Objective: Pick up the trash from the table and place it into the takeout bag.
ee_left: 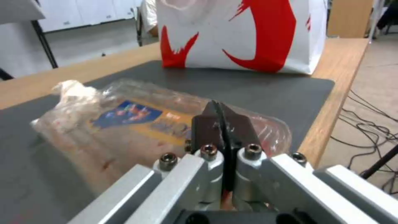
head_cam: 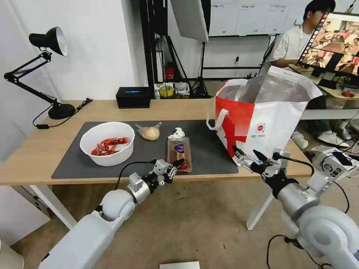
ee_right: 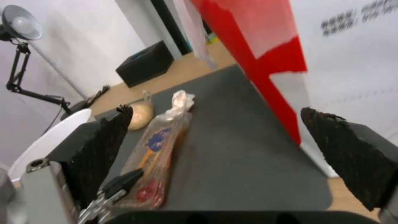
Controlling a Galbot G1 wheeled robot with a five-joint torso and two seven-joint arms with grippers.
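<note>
On the dark mat (head_cam: 209,149) of the table (head_cam: 33,157) lie the white bowl (head_cam: 108,144) of red shells, a small clear bag with a tan lump (head_cam: 150,132), a crumpled tissue (head_cam: 178,132) and the clear tray (head_cam: 179,149). My left gripper (head_cam: 178,163) (ee_left: 222,115) is at the tray's (ee_left: 124,124) near end, shut on its rim; the tray rests on the mat. The red-and-white takeout bag (head_cam: 261,119) stands open at the mat's right end. My right gripper (head_cam: 254,157) (ee_right: 226,146) hangs open and empty by the bag's (ee_right: 257,40) near lower corner.
A black desk lamp (head_cam: 48,41) stands at the table's far left and a black box (head_cam: 133,97) at the back edge. The table's near edge runs just under both grippers. Bare mat lies between the tray (ee_right: 159,146) and the bag.
</note>
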